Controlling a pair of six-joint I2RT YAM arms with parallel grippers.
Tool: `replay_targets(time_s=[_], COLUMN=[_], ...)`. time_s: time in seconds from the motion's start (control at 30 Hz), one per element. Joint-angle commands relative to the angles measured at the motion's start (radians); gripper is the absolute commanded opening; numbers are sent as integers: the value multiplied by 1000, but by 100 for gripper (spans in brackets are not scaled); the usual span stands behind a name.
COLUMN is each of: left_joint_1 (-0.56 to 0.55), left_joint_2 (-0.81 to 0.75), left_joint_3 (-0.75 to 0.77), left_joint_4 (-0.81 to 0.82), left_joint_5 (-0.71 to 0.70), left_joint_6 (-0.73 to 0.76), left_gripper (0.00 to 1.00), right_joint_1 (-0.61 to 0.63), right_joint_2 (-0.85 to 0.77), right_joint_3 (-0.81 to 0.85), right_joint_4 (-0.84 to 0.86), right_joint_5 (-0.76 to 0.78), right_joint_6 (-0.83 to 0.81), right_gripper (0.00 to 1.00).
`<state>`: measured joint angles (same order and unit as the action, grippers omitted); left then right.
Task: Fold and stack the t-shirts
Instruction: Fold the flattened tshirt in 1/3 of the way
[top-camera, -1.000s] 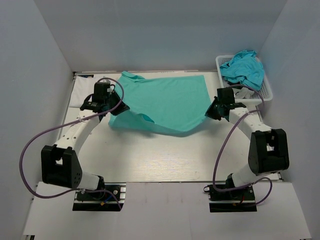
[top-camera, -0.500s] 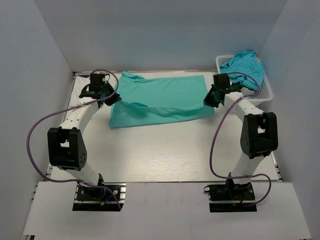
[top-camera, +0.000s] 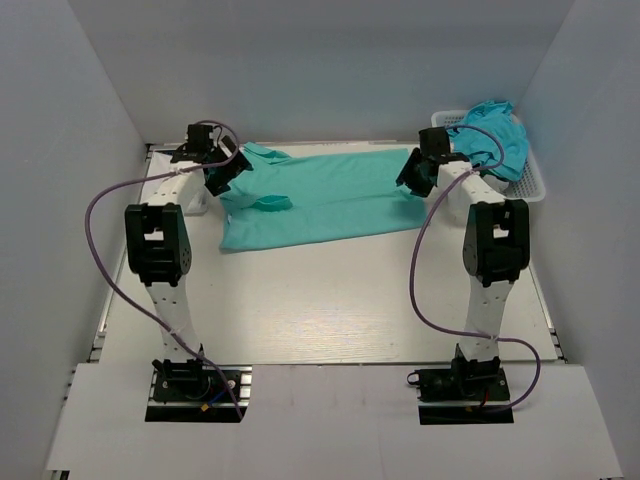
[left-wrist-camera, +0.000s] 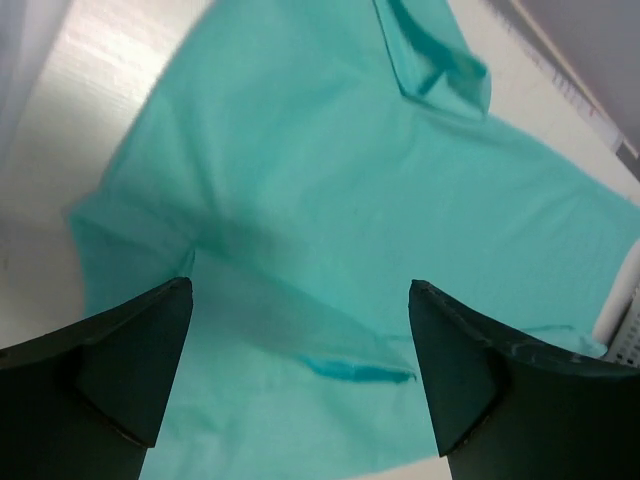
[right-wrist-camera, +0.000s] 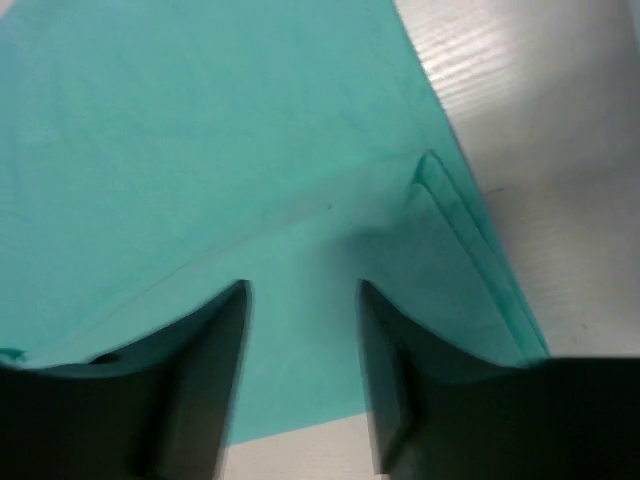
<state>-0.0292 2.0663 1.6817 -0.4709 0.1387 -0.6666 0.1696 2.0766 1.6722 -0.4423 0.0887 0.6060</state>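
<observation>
A mint green t-shirt (top-camera: 330, 195) lies folded over on itself along the far side of the table, its folded edge facing the arms. My left gripper (top-camera: 228, 172) hovers over the shirt's left end, by the sleeve. In the left wrist view its jaws (left-wrist-camera: 298, 290) stand wide apart, with only flat green cloth (left-wrist-camera: 330, 150) lying below. My right gripper (top-camera: 410, 178) hangs over the shirt's right end. In the right wrist view its jaws (right-wrist-camera: 300, 290) are parted above the layered cloth edge (right-wrist-camera: 470, 250), gripping nothing.
A white lattice basket (top-camera: 535, 185) stands at the far right corner with a bright turquoise t-shirt (top-camera: 490, 135) heaped in it, close behind the right gripper. The pale wooden table (top-camera: 330, 300) stretches from the shirt to the arm bases. Grey walls close in on three sides.
Both arms carried the shirt's near edge to the far side, folding the shirt over. Both grippers then opened and let go of the cloth.
</observation>
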Motion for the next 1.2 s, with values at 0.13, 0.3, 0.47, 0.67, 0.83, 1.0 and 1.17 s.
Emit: replay_targets(time_s=[0.13, 0.3, 0.47, 0.67, 0.83, 1.0, 1.17], left_joint_1=[25, 6, -3, -49, -109, -150, -170], left_joint_2=[68, -155, -374, -336, -233, -108, -12], left_joint_3=[245, -72, -331, -364, -306, -200, -105], left_joint_4=[-187, -37, 43, 103, 86, 52, 61], left_joint_5=[53, 38, 71, 147, 157, 147, 122], left_joint_6=[51, 73, 100, 114, 139, 148, 139], left_gripper=[100, 100, 100, 100, 100, 100, 100], right_joint_1=[16, 47, 70, 93, 99, 94, 91], right_joint_2=[-127, -225, -292, -277, -257, -230, -210], right_joint_3=[-136, -261, -380, -428, -434, -433, -424], right_joint_4=[167, 226, 275, 304, 333, 347, 341], right_joint_5=[-121, -149, -175, -205, -207, -210, -207], right_joint_6=[-162, -187, -210, -199, -190, -181, -187], right_gripper=[79, 90, 90, 90, 90, 90, 90])
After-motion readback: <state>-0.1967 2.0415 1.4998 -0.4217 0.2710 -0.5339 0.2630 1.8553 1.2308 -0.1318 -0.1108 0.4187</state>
